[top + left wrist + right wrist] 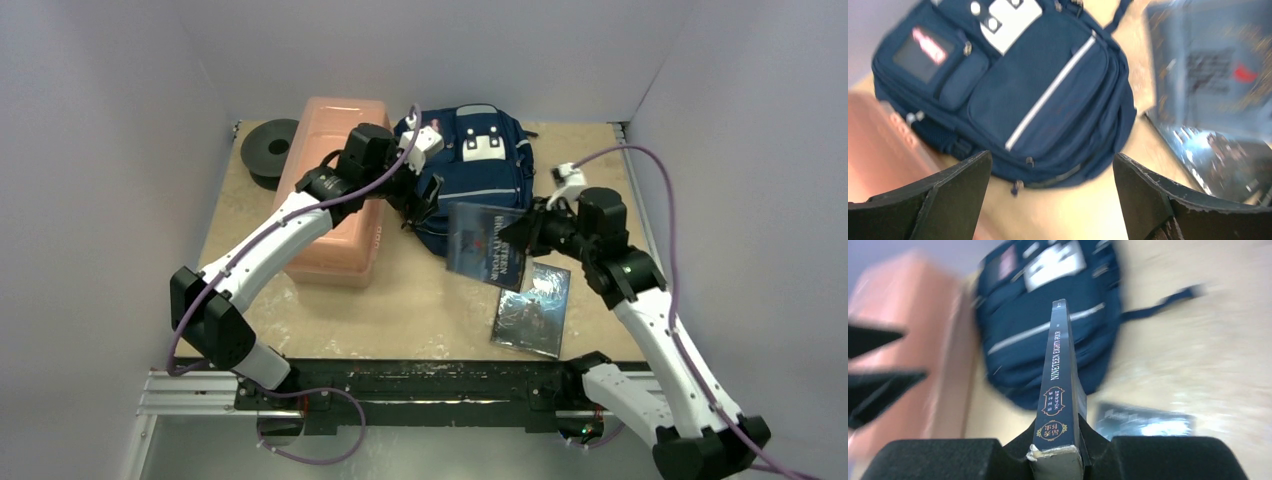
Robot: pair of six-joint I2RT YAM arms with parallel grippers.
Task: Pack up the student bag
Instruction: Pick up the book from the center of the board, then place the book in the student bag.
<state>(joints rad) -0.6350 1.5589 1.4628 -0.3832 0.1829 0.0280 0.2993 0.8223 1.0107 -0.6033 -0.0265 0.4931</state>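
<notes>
The student bag (470,175) is a navy backpack with grey stripes, lying flat at the back of the table; it also fills the left wrist view (1038,95) and shows blurred in the right wrist view (1018,330). My left gripper (425,200) hangs open over the bag's near left edge, jaws wide and empty (1052,165). My right gripper (525,235) is shut on a dark blue paperback (487,245), held up on edge at the bag's near right corner, spine facing the wrist camera (1060,370). A second dark book (532,308) lies flat on the table.
A long pink translucent box (335,190) lies left of the bag, under my left arm. A black spool (270,150) sits in the back left corner. White walls close in the table on three sides. The bag's strap (1168,297) trails to its right.
</notes>
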